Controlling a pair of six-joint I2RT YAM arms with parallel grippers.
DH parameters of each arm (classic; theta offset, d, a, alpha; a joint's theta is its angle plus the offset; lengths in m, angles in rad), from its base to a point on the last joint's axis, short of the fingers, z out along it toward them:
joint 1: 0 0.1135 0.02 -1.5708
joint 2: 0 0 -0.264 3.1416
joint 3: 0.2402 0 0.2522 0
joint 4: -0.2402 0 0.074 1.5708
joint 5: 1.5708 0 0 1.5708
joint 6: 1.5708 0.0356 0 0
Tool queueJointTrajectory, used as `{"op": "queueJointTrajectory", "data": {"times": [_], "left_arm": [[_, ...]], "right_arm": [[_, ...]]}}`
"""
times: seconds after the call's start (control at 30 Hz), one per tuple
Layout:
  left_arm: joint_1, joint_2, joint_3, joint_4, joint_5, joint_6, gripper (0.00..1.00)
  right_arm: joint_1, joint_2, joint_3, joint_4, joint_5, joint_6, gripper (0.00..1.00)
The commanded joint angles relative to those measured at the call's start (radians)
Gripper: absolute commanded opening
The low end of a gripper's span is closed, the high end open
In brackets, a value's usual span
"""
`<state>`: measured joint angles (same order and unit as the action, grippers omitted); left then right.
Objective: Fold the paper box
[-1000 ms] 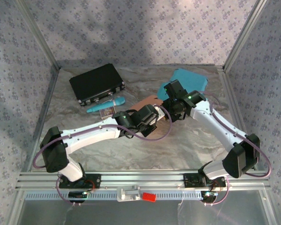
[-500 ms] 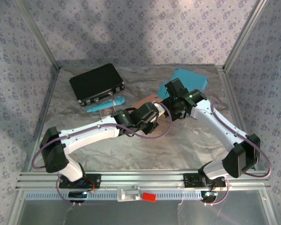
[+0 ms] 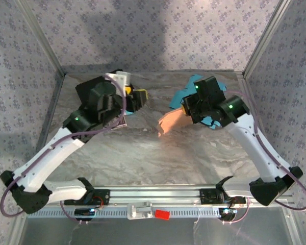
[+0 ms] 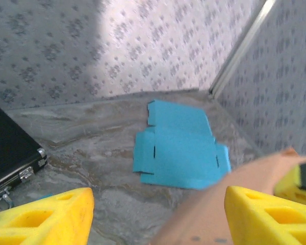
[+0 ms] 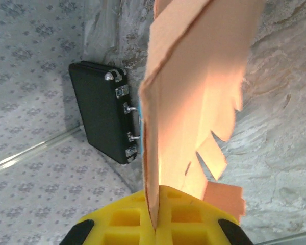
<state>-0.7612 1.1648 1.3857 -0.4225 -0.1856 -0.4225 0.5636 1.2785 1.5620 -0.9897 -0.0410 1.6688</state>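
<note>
From my remote seat I see a black case (image 5: pixel 104 117) with metal latches lying on the marbled table (image 3: pixel 194 158) at the back left, and a flat blue cut-out sheet (image 4: pixel 178 153) well apart from it, near the patterned walls (image 3: pixel 158 35).

Salmon paper box (image 3: pixel 171 121), flat unfolded blank, held aloft, tilted, tabbed edges

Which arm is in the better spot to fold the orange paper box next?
Probably right. The right fingers are shut on the orange paper box, holding it up. The left fingers are open and empty, over by the black case.
</note>
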Motion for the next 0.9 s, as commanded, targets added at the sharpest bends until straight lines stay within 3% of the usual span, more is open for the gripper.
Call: {"op": "queueJointTrajectory", "data": {"times": [0.0, 0.17, 0.37, 0.53, 0.87], "left_arm": [[0.074, -0.014, -0.025, -0.042, 0.083, -0.131, 0.66], [0.223, 0.028, -0.017, -0.165, 0.249, -0.323, 0.61], [0.325, 0.177, 0.052, -0.250, 0.450, -0.418, 0.54], [0.315, 0.292, 0.095, -0.266, 0.526, -0.482, 0.53], [0.200, 0.462, 0.219, -0.363, 0.501, -0.461, 0.54]], "right_arm": [[0.044, -0.044, 0.106, -0.152, 0.090, 0.124, 0.00], [0.068, 0.055, 0.139, -0.134, 0.099, 0.204, 0.00], [0.015, 0.302, 0.024, 0.215, 0.013, 0.200, 0.00], [0.017, 0.400, 0.032, 0.242, 0.003, 0.198, 0.00], [0.001, 0.426, 0.018, 0.222, -0.067, 0.216, 0.00]]}}
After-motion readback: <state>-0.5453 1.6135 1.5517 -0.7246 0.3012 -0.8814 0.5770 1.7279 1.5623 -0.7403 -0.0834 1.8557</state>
